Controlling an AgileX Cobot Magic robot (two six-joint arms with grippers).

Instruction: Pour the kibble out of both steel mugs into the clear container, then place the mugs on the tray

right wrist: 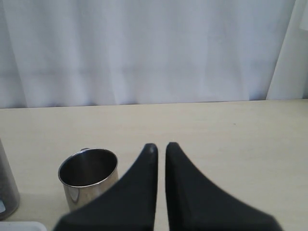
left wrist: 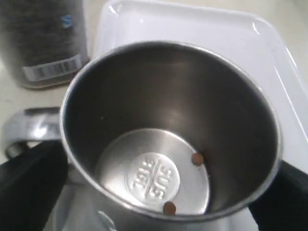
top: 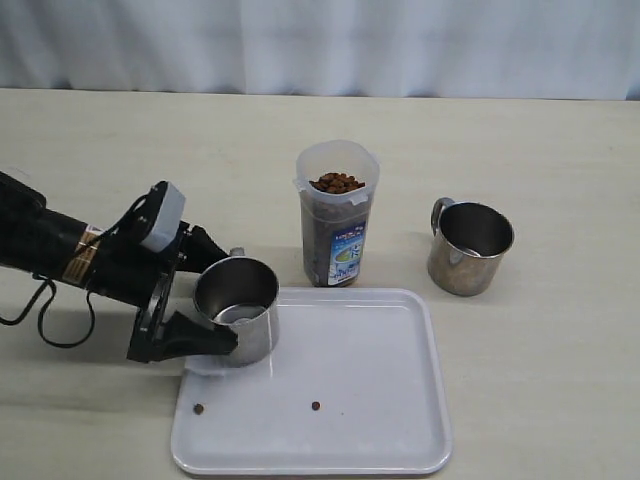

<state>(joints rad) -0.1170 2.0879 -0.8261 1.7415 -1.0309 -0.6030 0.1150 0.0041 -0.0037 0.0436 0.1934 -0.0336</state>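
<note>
Beside the shiny stainless-steel mug [left wrist: 168, 120] between the left jaws, the tall translucent plastic canister [left wrist: 43, 38] ran off the picture's edge, its label [left wrist: 50, 70] blurred. That mug's looped handle [left wrist: 29, 126] hid partly behind one jaw; the right jaws covered the second steel mug's [right wrist: 88, 175] lower side.

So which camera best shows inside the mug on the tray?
The left wrist view: it looks straight into the mug, showing two pellets inside. The exterior view shows it small, pellets unseen; the right wrist view misses it.
</note>
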